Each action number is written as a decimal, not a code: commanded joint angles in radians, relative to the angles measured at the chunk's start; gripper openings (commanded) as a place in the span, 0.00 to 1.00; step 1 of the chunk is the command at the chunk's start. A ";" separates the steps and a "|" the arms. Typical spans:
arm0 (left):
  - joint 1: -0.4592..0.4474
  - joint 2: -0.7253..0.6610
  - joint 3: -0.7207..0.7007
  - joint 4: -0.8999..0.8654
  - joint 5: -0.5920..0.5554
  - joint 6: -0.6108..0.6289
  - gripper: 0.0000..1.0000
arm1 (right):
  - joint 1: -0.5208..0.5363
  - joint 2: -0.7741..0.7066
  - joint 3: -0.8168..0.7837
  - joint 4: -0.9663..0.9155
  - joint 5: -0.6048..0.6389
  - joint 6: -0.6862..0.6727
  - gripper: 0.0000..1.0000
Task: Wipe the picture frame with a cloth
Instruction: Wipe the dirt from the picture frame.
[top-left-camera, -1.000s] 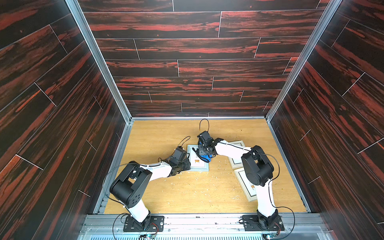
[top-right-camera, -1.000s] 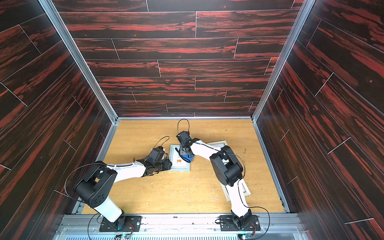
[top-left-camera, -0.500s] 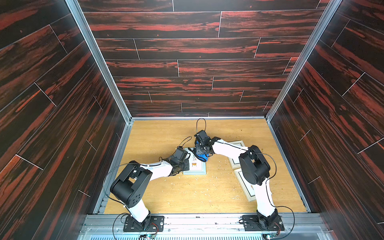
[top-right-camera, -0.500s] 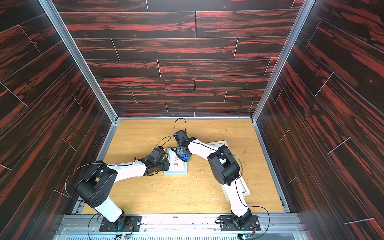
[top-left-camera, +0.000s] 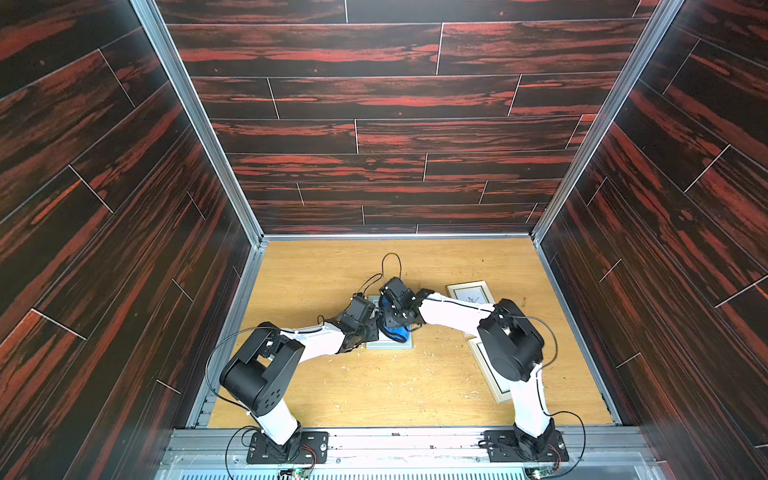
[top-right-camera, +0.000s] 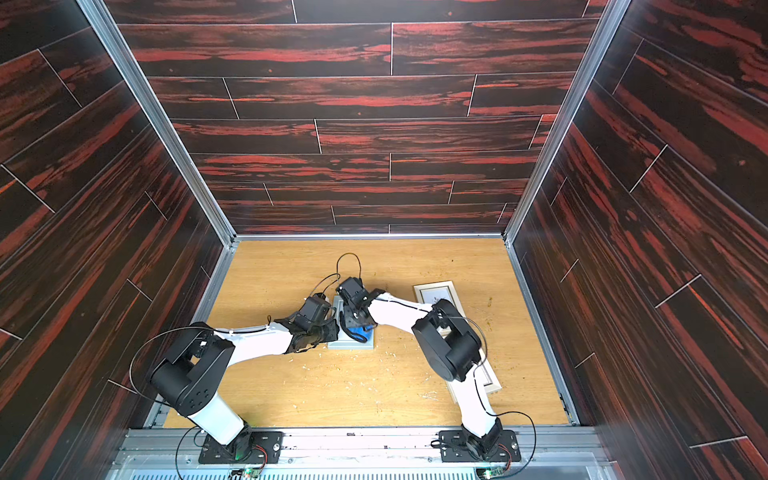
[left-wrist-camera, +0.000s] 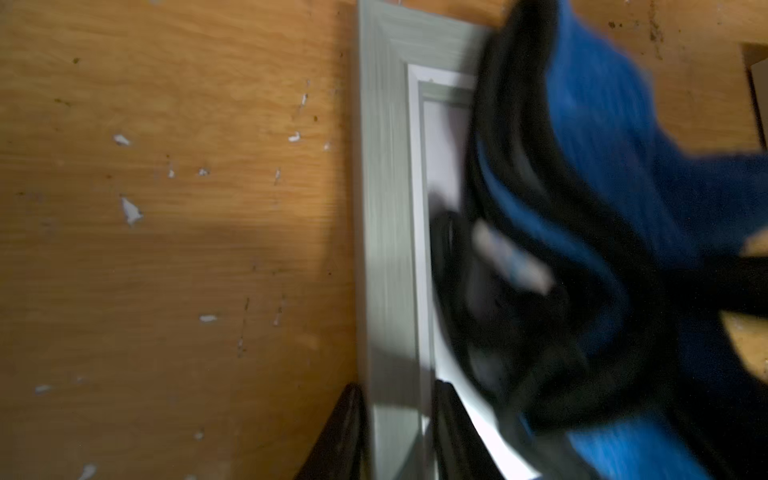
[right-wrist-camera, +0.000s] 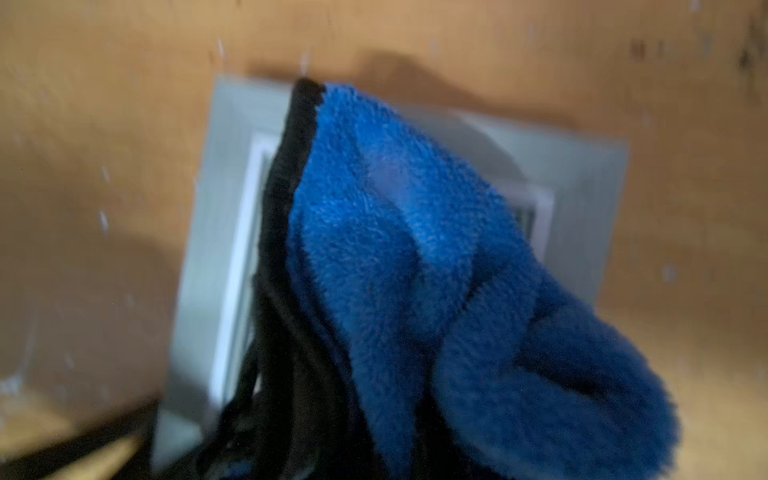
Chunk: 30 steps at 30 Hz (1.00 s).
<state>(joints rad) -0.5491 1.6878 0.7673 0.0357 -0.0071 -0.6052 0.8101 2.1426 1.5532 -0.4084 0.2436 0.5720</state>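
Wood-grain table (top-left-camera: 374, 386) is carrying the grey picture frame (top-left-camera: 390, 344). The left hand (left-wrist-camera: 399, 388) is pinching its stiff rail, while the right hand (top-left-camera: 392, 323) is clenching the soft, blue cloth (right-wrist-camera: 436, 270) over it.

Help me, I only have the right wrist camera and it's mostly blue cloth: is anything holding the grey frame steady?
Observer: Yes. In the left wrist view the left gripper grips the rim of the grey frame, one finger on each side.
Operator: Any other frames around?
Observer: In a top view, a pale frame lies beyond the right arm.
Operator: Just that one?
Observer: No, a second frame lies beneath that arm's elbow.
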 joint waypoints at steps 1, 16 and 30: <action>0.003 0.088 -0.075 -0.172 0.020 -0.008 0.27 | -0.008 0.098 0.103 -0.014 -0.042 0.010 0.00; -0.001 0.108 -0.091 -0.137 0.043 -0.080 0.22 | -0.078 -0.018 -0.101 0.083 -0.064 0.057 0.00; 0.001 0.102 -0.090 -0.154 0.027 -0.070 0.22 | -0.104 0.012 -0.059 0.025 0.003 0.045 0.00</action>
<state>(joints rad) -0.5556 1.7031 0.7483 0.1307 0.0105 -0.6518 0.7410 2.1532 1.5379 -0.3191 0.2211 0.6266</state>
